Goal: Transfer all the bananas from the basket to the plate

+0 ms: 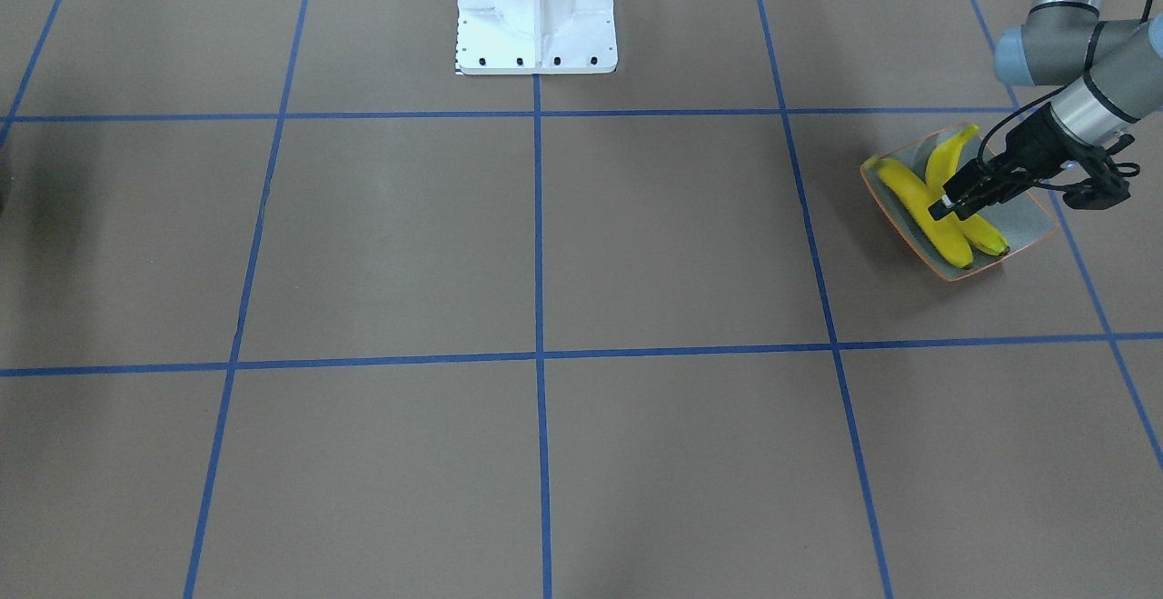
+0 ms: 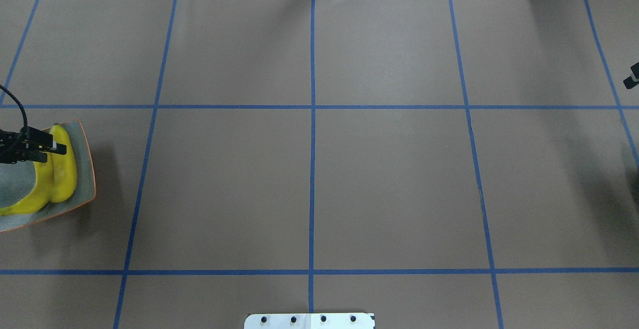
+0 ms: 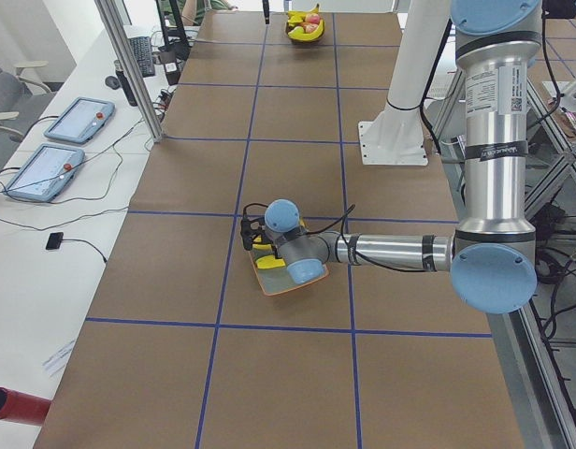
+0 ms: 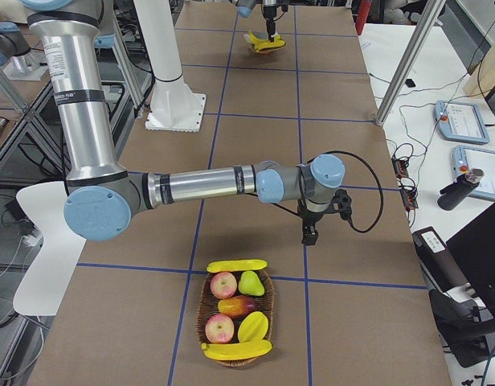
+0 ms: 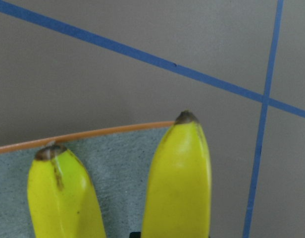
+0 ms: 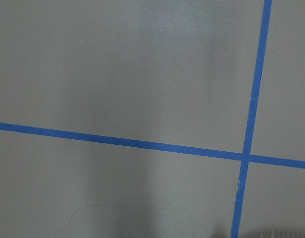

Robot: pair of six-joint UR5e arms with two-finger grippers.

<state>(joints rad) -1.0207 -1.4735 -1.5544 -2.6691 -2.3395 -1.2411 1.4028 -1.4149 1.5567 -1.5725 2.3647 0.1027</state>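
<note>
The left gripper (image 1: 951,201) hangs low over the plate (image 1: 1022,215), above one of two bananas (image 1: 913,199), likely setting it down; clamped or released, I cannot tell.

Brown paper-covered table (image 2: 389,184), blue tape grid (image 2: 312,169), white side desk (image 3: 36,290), aluminium posts (image 3: 128,65).

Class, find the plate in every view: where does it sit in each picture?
Front-facing: plate at the right, upper half.
Overhead: plate at the left edge.
Exterior left: plate at centre.
Exterior right: plate tiny, top centre.
Left wrist: plate at the bottom left.
Right wrist: not in it.
Landmark: the white base, in all four exterior views.
</note>
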